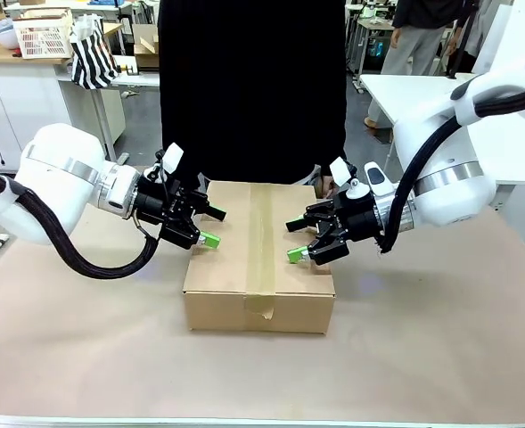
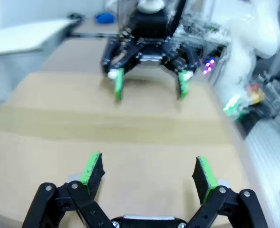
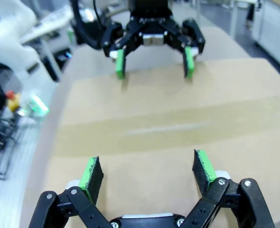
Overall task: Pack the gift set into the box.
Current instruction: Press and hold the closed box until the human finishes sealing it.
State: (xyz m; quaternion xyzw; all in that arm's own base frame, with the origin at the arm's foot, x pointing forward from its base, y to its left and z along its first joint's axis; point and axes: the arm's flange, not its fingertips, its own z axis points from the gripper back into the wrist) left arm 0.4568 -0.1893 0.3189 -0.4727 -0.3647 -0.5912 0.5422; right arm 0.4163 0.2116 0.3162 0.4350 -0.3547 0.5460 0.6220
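The box (image 1: 244,234) lies in the middle of the table with its flaps down and a tape strip along the centre seam. My left gripper (image 1: 214,226) hovers open over the box's left edge, and my right gripper (image 1: 294,241) hovers open over its right part; the two face each other. The left wrist view looks past my open left gripper (image 2: 148,168) across the box top (image 2: 130,123) to the right gripper (image 2: 149,83). In the right wrist view the open right gripper (image 3: 148,171) looks over the box top (image 3: 168,118) toward the left gripper (image 3: 154,61). The gift set is out of view.
A person in black (image 1: 253,89) stands at the far edge just behind the box, one hand (image 1: 323,185) near its far right corner. Brown paper (image 1: 440,339) covers the table. A white table (image 1: 396,89) stands at the back right, a white basket (image 1: 44,36) at the back left.
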